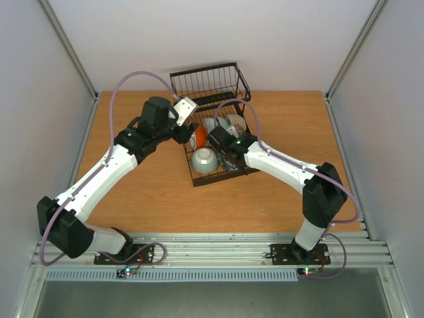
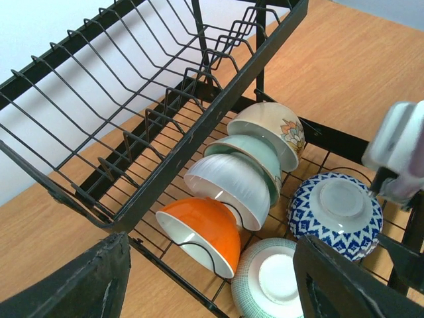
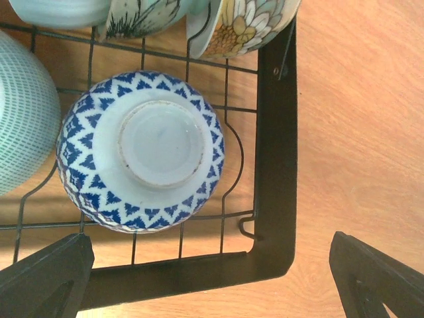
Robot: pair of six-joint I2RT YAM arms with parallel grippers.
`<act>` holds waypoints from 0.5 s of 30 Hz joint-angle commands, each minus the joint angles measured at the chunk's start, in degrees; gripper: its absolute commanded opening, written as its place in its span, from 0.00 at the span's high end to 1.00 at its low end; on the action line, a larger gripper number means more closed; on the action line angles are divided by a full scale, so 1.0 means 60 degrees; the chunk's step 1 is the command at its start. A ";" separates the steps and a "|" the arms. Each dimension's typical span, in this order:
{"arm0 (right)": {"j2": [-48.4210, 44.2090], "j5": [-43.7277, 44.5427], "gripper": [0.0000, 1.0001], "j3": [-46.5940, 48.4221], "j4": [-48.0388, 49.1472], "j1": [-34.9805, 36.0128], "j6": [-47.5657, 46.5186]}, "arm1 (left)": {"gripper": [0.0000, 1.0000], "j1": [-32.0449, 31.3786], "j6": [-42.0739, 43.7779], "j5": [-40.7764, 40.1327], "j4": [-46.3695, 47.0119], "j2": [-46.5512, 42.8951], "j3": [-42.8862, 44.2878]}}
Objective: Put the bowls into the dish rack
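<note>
From above, the bowls [image 1: 207, 159] sit inside the dish rack [image 1: 213, 126]; both arms hover over it. Left gripper [image 2: 212, 278] is wide open, holding nothing; the orange bowl [image 2: 202, 232] leans there. Right gripper [image 3: 212, 278] is wide open and empty too; the blue bowl [image 3: 141, 152] lies upside down; it looks hard, slippery and breakable, so grab the rim.

Dish rack [image 2: 199, 132]: black wire, metal look, satin sheen. Bowls: glazed ceramic, glossy; blue-and-white bowl [image 3: 140, 150] with unglazed matt foot ring; orange bowl [image 2: 202, 232] smooth. Table [image 1: 152, 192]: wood-grain, matt. Gripper fingers [image 3: 46, 278]: black, matt, rough-textured.
</note>
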 commanded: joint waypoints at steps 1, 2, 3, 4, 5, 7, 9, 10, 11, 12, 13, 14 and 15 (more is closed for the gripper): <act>-0.0727 -0.0076 0.01 -0.0239 0.0224 0.0056 0.0023 | 0.32 0.0052 0.0194 -0.0235 0.0164 -0.0041 0.0173; -0.0958 -0.0122 0.01 -0.0300 0.0338 0.0056 0.0041 | 0.32 0.0063 0.0209 -0.0301 0.0193 -0.0083 0.0156; -0.1224 -0.0219 0.01 -0.0382 0.0471 0.0043 0.0025 | 0.32 0.0129 0.0251 -0.0302 0.0202 -0.0143 0.0160; -0.1487 -0.0387 0.01 -0.0450 0.0596 0.0014 0.0005 | 0.32 0.0240 0.0238 -0.0241 0.0203 -0.0220 0.0142; -0.1794 -0.0666 0.01 -0.0522 0.0720 -0.0019 -0.0032 | 0.32 0.0393 0.0240 -0.0139 0.0216 -0.0299 0.0138; -0.2285 -0.1345 0.01 -0.0644 0.0941 -0.0206 -0.0096 | 0.32 0.0815 0.0185 0.0133 0.0256 -0.0479 0.0083; -0.2640 -0.2118 0.01 -0.0770 0.1033 -0.0510 -0.0103 | 0.32 0.1232 0.0155 0.0226 0.0316 -0.0644 -0.0074; -0.2813 -0.2415 0.01 -0.0859 0.1097 -0.0643 -0.0114 | 0.32 0.1416 0.0171 0.0262 0.0300 -0.0718 -0.0180; -0.3004 -0.2624 0.01 -0.0932 0.1119 -0.0758 -0.0086 | 0.32 0.1686 0.0189 0.0325 0.0287 -0.0815 -0.0314; -0.3115 -0.2799 0.01 -0.0989 0.1113 -0.0912 -0.0044 | 0.32 0.1808 0.0201 0.0421 0.0272 -0.0921 -0.0494; -0.3232 -0.2872 0.01 -0.1049 0.1075 -0.1001 0.0020 | 0.32 0.2123 0.0182 0.0528 0.0307 -0.1042 -0.0713; -0.3343 -0.2874 0.01 -0.1144 0.1078 -0.1087 0.0076 | 0.32 0.2411 0.0133 0.0688 0.0414 -0.1176 -0.0978; -0.3465 -0.2896 0.01 -0.1220 0.1089 -0.1185 0.0126 | 0.31 0.2695 0.0036 0.0820 0.0521 -0.1274 -0.1244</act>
